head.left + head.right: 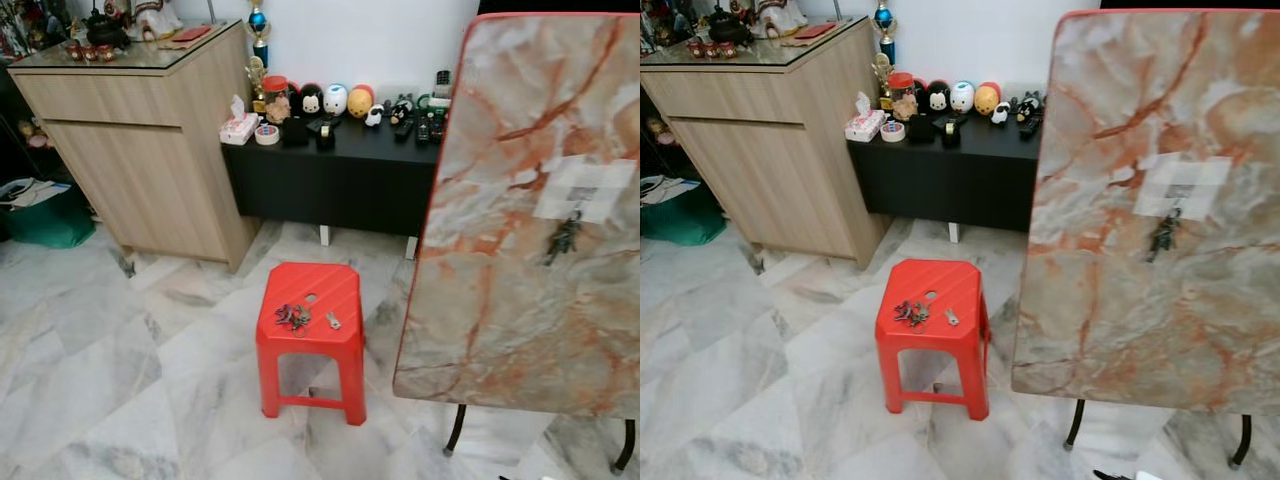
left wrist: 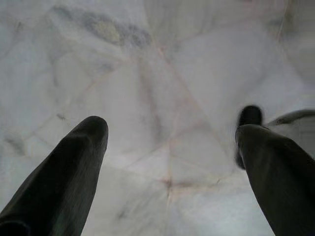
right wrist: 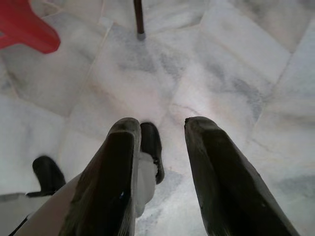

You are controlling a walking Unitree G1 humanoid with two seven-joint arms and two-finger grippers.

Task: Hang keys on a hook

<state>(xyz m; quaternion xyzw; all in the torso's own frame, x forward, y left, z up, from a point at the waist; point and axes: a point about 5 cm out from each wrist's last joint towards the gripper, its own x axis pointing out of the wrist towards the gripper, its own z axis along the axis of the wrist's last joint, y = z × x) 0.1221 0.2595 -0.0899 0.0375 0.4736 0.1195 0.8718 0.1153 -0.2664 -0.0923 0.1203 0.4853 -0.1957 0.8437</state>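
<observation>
A bunch of keys [image 1: 293,317] lies on top of a red plastic stool [image 1: 312,290] in the middle of the floor, with a single small key [image 1: 333,321] beside it. To the right stands an upended marble-patterned tabletop [image 1: 540,210]; a dark bunch of keys [image 1: 563,239] hangs on it just below a white taped patch [image 1: 585,190]. My left gripper [image 2: 172,130] hangs open over the marble floor. My right gripper [image 3: 161,125] also hangs open above the floor, a stool leg [image 3: 27,27] off to its side.
A wooden cabinet [image 1: 140,150] stands at the back left, next to a low black bench [image 1: 330,180] crowded with figurines, a tissue box and remotes. Black table legs [image 1: 456,430] stick out under the tabletop. A green bag [image 1: 45,215] sits far left.
</observation>
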